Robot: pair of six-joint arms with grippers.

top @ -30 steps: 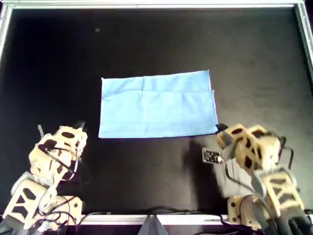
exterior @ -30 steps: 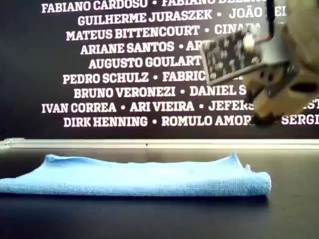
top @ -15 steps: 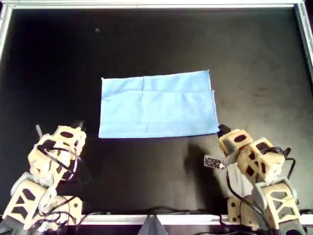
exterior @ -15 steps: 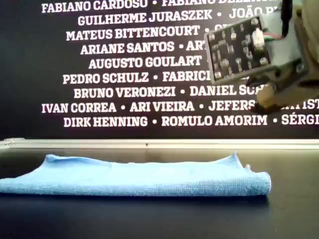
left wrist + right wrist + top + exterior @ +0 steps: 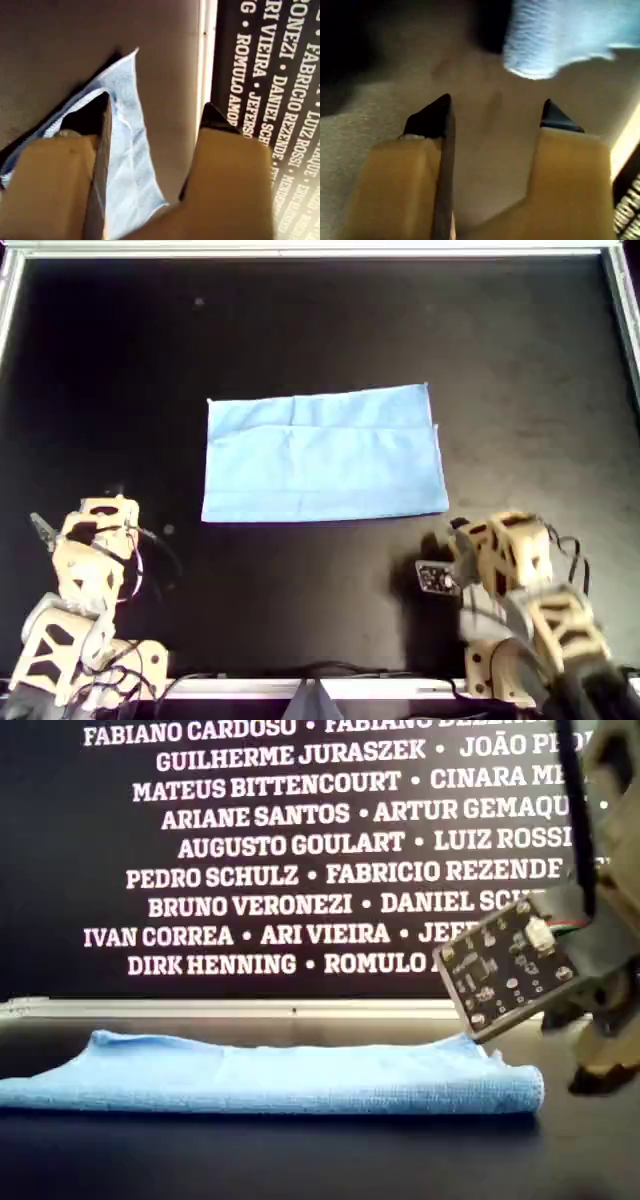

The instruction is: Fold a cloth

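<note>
The light-blue cloth (image 5: 325, 455) lies flat as a wide rectangle in the middle of the black table, its layers folded over along the right end in the exterior view (image 5: 280, 1075). My first gripper (image 5: 82, 520) is at the overhead view's lower left, apart from the cloth, open and empty. Its wrist view shows the cloth (image 5: 132, 150) beyond the open jaws (image 5: 155, 107). My second gripper (image 5: 458, 530) is open and empty just below the cloth's lower right corner. That corner (image 5: 555, 35) shows blurred ahead of its jaws (image 5: 495, 110).
A metal rail (image 5: 300, 250) frames the table's far and side edges. A dark wall with white names (image 5: 260, 870) stands behind the far rail. A small circuit board (image 5: 505, 965) hangs on the second arm, also in the overhead view (image 5: 435, 578).
My first gripper has swung left and back, away from the cloth. My second arm has drawn back and lowered; its circuit board dropped in the exterior view. The cloth has not moved.
</note>
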